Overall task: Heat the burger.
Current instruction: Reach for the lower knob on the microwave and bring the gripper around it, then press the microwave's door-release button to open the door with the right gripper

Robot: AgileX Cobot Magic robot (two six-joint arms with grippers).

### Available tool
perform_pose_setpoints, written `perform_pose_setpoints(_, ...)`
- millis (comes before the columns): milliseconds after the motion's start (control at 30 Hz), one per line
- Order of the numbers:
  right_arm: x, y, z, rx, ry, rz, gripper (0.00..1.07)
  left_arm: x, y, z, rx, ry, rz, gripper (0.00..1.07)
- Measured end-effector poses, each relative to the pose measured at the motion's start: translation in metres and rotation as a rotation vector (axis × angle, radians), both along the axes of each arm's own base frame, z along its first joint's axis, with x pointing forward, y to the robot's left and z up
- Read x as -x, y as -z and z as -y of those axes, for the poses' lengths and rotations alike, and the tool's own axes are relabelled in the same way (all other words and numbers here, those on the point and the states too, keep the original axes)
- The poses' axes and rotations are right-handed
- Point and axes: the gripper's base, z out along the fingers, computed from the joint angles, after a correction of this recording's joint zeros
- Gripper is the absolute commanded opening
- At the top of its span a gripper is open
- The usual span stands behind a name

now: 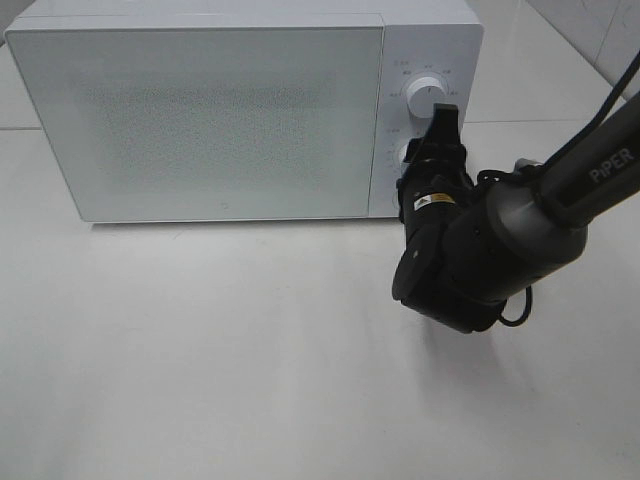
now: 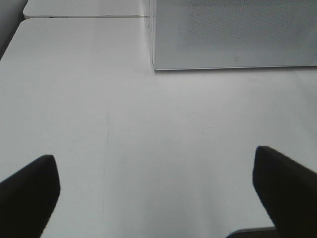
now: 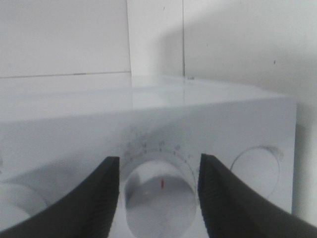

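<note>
**Mia:** What is the right gripper [image 3: 158, 159] doing?

**Tom:** Its two black ridged fingers [image 3: 94, 198] stand one on each side of a round white knob with a small red mark [image 3: 159, 201]. They are right up against it. I cannot tell if they squeeze the knob or only sit beside it.

**Mia:** What is the knob on?

**Tom:** It sits on the white knob panel [image 1: 430, 45] of a big white boxy microwave [image 1: 250, 12]. In the high view the panel is at the upper right of the frame, and the gripper tip is in front of it. A thick black robot arm [image 1: 560, 190] comes in from the right edge.

**Mia:** Is the microwave open?

**Tom:** No. Its wide speckled grey-white door [image 1: 200, 120] is shut. The door fills the upper left and middle of the frame.

**Mia:** And the left gripper [image 2: 153, 156]?

**Tom:** Its two dark fingers [image 2: 29, 193] are spread far apart, and nothing is between them. They hang over the flat white table [image 2: 124, 99], near the front of the microwave.

**Mia:** Where is the burger?

**Tom:** I cannot see the burger in any view. The shut door hides the inside of the microwave, so I cannot tell where it is.
</note>
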Motion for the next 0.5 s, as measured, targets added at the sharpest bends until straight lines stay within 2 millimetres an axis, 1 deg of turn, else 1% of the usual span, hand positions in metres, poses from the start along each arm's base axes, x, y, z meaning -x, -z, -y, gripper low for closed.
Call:
perform_pose_setpoints(33, 0.001, -0.002, 0.003, 0.006, 0.010, 0.000, 0.56, 0.000, 0.000, 0.000, 0.000, 0.000, 0.000, 0.98)
perform_pose_setpoints(67, 0.001, -0.002, 0.003, 0.006, 0.010, 0.000, 0.56, 0.000, 0.000, 0.000, 0.000, 0.000, 0.000, 0.98)
perform_pose_setpoints(100, 0.004, -0.003, 0.005, 0.026, 0.011, -0.007, 0.59, 0.000, 0.000, 0.000, 0.000, 0.000, 0.000, 0.98)
perform_pose_setpoints(133, 0.004, -0.003, 0.005, 0.026, 0.011, -0.007, 0.59, 0.000, 0.000, 0.000, 0.000, 0.000, 0.000, 0.98)
perform_pose_setpoints(200, 0.008, -0.007, 0.009, 0.070, -0.006, -0.014, 0.65, 0.000, 0.000, 0.000, 0.000, 0.000, 0.000, 0.98)
perform_pose_setpoints(233, 0.008, -0.007, 0.009, 0.070, -0.006, -0.014, 0.65, 0.000, 0.000, 0.000, 0.000, 0.000, 0.000, 0.98)
perform_pose_setpoints(300, 0.016, -0.014, 0.011, 0.123, -0.062, -0.044, 0.71, 0.000, 0.000, 0.000, 0.000, 0.000, 0.000, 0.98)
perform_pose_setpoints(333, 0.016, -0.014, 0.011, 0.123, -0.062, -0.044, 0.71, 0.000, 0.000, 0.000, 0.000, 0.000, 0.000, 0.98)
perform_pose_setpoints(400, 0.023, -0.020, 0.014, 0.160, -0.107, -0.085, 0.75, 0.000, 0.000, 0.000, 0.000, 0.000, 0.000, 0.98)
perform_pose_setpoints(500, 0.026, -0.022, 0.016, 0.172, -0.119, -0.096, 0.75, 0.000, 0.000, 0.000, 0.000, 0.000, 0.000, 0.98)
